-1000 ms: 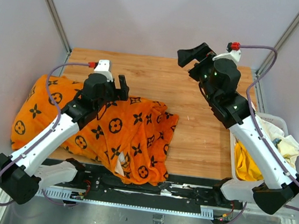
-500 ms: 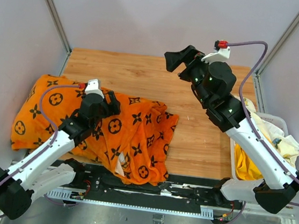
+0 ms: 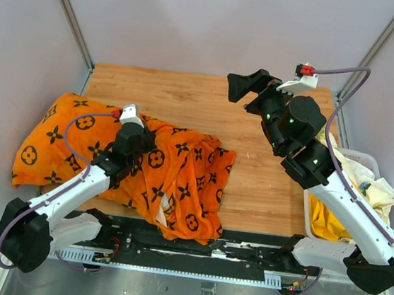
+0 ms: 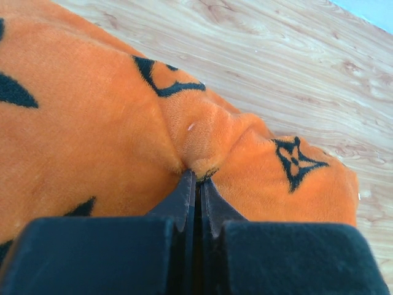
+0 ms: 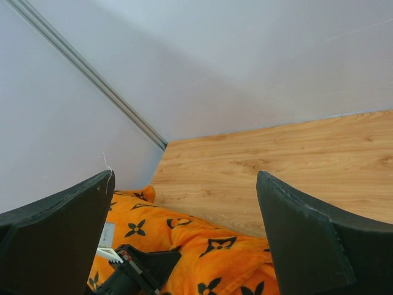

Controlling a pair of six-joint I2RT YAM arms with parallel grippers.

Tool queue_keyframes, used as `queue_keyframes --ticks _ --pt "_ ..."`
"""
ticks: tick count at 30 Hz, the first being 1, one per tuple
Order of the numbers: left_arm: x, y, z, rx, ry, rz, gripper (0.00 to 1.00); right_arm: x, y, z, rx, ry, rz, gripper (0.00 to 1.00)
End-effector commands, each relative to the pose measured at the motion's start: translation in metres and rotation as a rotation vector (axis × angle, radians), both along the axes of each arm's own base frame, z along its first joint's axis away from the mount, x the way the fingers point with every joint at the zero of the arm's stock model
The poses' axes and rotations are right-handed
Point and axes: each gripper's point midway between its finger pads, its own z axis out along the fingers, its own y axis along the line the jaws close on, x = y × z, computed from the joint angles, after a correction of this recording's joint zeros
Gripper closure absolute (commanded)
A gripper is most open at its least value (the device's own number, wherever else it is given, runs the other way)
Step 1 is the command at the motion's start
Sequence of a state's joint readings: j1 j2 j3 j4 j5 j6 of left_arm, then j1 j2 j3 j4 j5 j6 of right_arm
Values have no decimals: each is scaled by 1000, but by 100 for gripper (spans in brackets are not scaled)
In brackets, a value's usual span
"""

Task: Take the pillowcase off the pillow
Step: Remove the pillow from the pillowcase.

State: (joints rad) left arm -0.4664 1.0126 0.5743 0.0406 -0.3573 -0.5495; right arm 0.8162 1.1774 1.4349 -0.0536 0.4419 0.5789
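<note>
- On the 8 o'clock side of the table lies one orange pillowcase, bunched toward 6.
- Left gripper: jaws clenched, pinching a fold of it.
- Right gripper: jaws spread wide, empty, raised near 1 o'clock.
- One basket sits at 4 o'clock.

Wooden table in a pale booth.
Plain grey walls enclose it; metal rails run up both back corners.

The white and black left arm reaches forward and low. Its black left gripper pinches a fold of the bright orange soft pillowcase. The white and black right arm is up high. Its black right gripper is spread wide and holds nothing.
</note>
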Motion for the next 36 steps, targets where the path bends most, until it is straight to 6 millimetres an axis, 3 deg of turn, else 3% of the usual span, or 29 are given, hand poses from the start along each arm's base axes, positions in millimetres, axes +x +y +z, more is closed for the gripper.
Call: queue_keyframes --ticks 1,7,15,25,33,36 --pt "-2 -25 -27 1 97 -119 100 -6 -2 9 -12 -21 -11 1" --pt "21 -47 -17 -1 80 -181 100 -10 -17 5 -23 -42 -51 2" --pt "66 -89 16 -5 18 -307 100 -8 -43 -4 -15 -38 -169 2" --pt "108 -126 37 -4 -20 -406 100 1 -23 -17 -72 -6 -116 2" --pt "128 -148 44 22 -31 -494 100 10 -34 -23 -90 -22 -175 2" --pt "130 -153 50 36 -33 -512 100 12 -27 -24 -89 -23 -152 2"
